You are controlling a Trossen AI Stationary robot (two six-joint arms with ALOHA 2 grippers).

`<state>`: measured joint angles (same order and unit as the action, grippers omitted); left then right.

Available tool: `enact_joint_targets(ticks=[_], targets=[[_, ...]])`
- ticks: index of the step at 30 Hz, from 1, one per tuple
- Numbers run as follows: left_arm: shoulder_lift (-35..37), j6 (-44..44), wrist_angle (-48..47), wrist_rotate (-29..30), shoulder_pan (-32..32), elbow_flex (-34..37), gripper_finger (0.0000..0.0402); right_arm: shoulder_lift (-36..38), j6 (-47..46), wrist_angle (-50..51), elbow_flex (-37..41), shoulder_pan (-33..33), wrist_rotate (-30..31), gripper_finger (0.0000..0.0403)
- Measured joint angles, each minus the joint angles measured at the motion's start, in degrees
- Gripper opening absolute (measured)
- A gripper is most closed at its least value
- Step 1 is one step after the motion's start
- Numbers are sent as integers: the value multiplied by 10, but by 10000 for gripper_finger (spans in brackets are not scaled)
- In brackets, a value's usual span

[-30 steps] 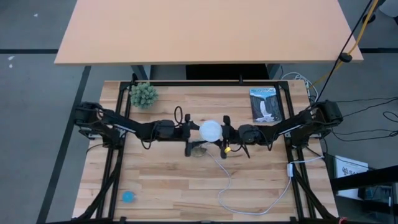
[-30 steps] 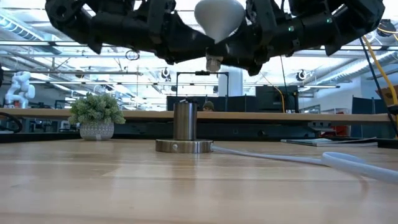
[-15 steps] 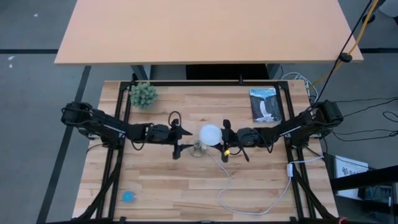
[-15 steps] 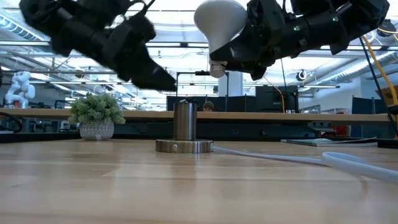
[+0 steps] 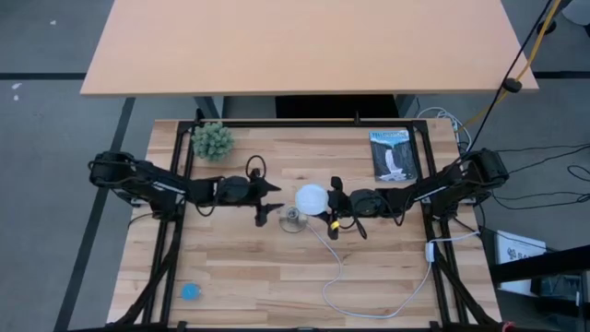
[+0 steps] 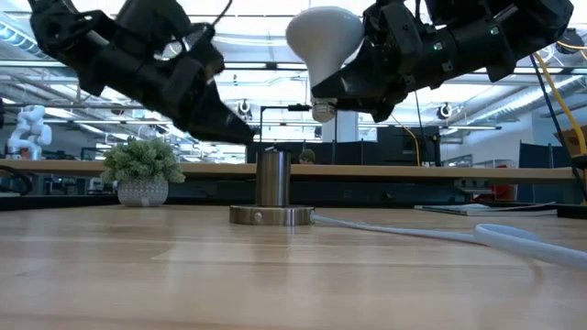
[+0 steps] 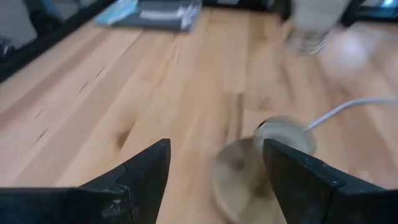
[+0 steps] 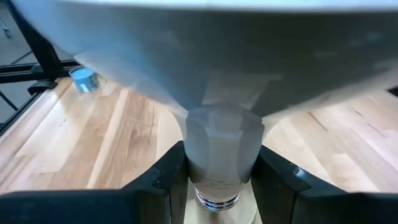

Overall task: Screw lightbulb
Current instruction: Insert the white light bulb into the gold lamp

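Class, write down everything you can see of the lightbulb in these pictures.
The lightbulb is frosted white with a round globe narrowing to a pale neck and a small metallic screw base. It hangs in the air, tilted, base pointing down, just above and right of the upright socket, not touching it. Only the right tool touches it, clamped on the neck.

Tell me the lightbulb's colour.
Frosted white lightbulb, greyish base; clearest in the low view.

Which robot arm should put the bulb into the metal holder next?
The right one, most likely. The right gripper already clamps the lightbulb by its neck, above the socket and slightly to one side. The left gripper is open and empty, beside the socket.
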<state>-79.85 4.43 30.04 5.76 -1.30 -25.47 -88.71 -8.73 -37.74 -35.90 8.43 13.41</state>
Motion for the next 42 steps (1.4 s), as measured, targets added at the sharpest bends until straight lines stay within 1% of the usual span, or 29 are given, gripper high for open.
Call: enact_joint_targets(ticks=[4,7,10,14,18,20,23,27,30,33,39,42], targets=[[0,3,-26,-23,-27,0,259,0,0,10,1,-2,0,127],[0,6,-17,-25,-33,0,259,0,5,11,1,-8,0,127],[0,6,-11,-13,-36,0,259,0,4,14,1,-14,0,127],[0,-7,-9,20,-37,0,259,0,2,16,1,-17,-1,128],[0,-37,-9,25,-43,0,259,0,1,7,1,-24,0,128],[0,-36,-10,19,-45,0,259,0,3,5,1,-31,0,128],[-2,-21,-17,-10,-38,0,259,0,4,-8,1,-42,0,128],[-28,63,-24,-25,-14,0,259,0,4,-11,0,-49,-3,128],[-60,95,-10,-20,6,0,259,0,0,-19,1,-48,-25,128],[-94,101,28,-18,24,0,259,0,-1,-29,1,-46,-47,128],[-146,101,126,-17,51,0,259,0,-7,1,0,-41,-58,128],[-162,101,140,1,56,-9,259,0,-11,12,0,-41,-61,128]])
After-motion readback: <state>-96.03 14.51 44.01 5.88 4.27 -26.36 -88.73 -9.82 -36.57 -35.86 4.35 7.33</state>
